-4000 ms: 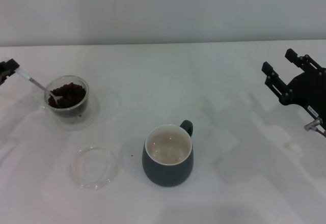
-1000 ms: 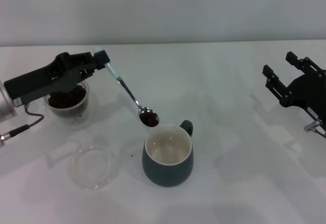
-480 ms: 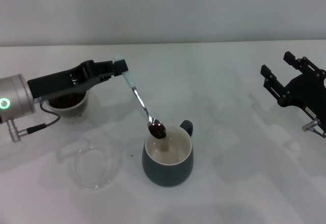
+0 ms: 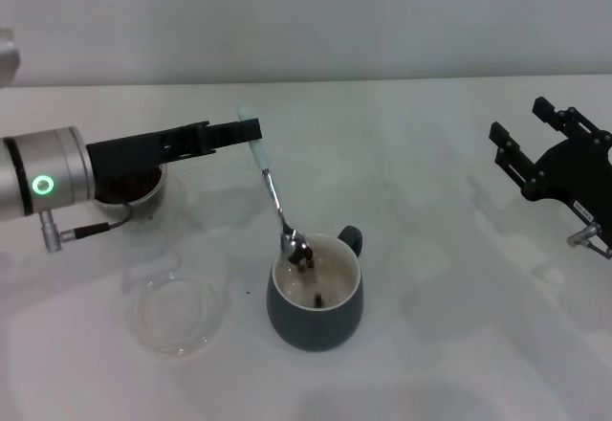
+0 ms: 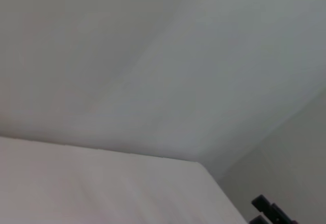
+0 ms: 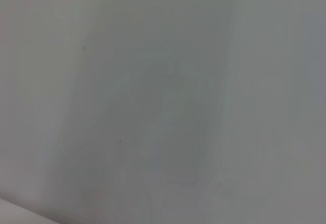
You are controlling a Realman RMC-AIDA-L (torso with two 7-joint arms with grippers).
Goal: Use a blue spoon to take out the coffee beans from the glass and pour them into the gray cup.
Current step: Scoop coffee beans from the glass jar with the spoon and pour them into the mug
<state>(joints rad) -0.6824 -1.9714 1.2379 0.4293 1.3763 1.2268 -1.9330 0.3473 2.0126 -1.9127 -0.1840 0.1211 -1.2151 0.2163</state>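
The left gripper [image 4: 247, 132] pinches the blue spoon [image 4: 273, 191] tipped over the gray cup [image 4: 316, 294] so coffee beans [image 4: 303, 256] fall in; the right gripper [image 4: 535, 144] waits, jaws open.

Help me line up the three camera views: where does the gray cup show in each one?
Head view: the gray cup stands low in the middle, the blue spoon held by the left gripper tipping coffee beans into it.
Left wrist view: not in it.
Right wrist view: not in it.
Shared landmark: the white table, also in the left wrist view.
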